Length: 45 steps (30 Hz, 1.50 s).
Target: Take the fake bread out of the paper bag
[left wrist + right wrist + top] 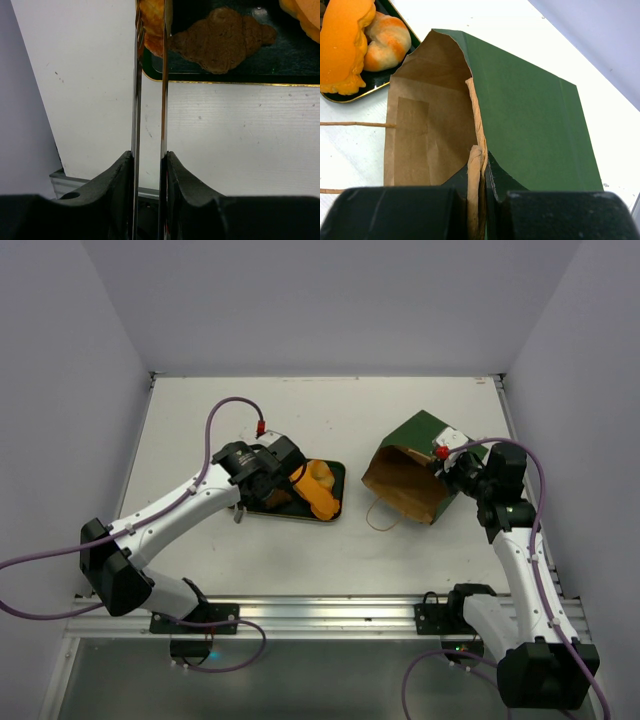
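The paper bag (412, 472) lies tipped on the table, its brown mouth facing the near left; the part of its inside that shows (427, 125) holds no bread. My right gripper (447, 462) is shut on the bag's rim (479, 150). Fake bread lies on the dark tray (337, 474): a long orange piece (318, 490), a brown croissant-shaped piece (222, 40), an orange-white roll (386, 42). My left gripper (262, 476) is shut on metal tongs (163, 100); the tong tips straddle an orange roll (152, 20) at the tray's corner.
A thin string handle (378, 520) trails from the bag towards the near side. White walls stand left, right and behind the table. A metal rail (320, 612) runs along the near edge. Purple cables loop off both arms.
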Available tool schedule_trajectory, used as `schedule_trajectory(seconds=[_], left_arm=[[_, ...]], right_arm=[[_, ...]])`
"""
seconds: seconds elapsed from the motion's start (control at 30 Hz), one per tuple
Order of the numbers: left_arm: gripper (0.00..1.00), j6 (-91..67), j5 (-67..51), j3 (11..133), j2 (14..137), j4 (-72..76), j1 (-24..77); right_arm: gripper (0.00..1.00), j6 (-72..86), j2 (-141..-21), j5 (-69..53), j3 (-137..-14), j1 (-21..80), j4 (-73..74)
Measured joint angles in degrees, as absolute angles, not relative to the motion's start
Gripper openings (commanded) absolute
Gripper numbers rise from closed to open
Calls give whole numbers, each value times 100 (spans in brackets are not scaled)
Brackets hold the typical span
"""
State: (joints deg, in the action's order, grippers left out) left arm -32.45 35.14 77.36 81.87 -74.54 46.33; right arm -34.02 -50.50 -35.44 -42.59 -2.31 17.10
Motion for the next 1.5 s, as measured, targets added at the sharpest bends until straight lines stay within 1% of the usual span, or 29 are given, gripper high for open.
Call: schedule_trajectory(seconds=[0.1,0.4,0.77,1.03,1.13,1.17,1.5], left_arm=[[33,-3245,3538,7734,8187,-7454,4633],[22,-3245,3693,7651,8187,-7467,4633],[23,-3245,3780,7612,8296,-7472,4633],[29,-3251,3830,7599,8652,-7470,4788],[34,-3280,3830,7596,8722,-7472,4910],[37,-3295,3830,7596,8726,-7472,4939],[49,-3387,3813,7596,8731,-7481,5006]], right_arm=[[0,-3402,-5050,-3544,-4259,-231,1710],[0,-3402,-5061,-3544,-4259,-231,1710],[0,-3402,-5061,-3544,-4259,-231,1710],[0,-3404,-5061,-3544,-4257,-231,1710],[0,-3402,-5061,-3544,-4254,-231,1710],[0,-3404,-5061,-3544,-4250,-231,1710],[0,-3404,-5061,-3544,-4213,-231,1710]])
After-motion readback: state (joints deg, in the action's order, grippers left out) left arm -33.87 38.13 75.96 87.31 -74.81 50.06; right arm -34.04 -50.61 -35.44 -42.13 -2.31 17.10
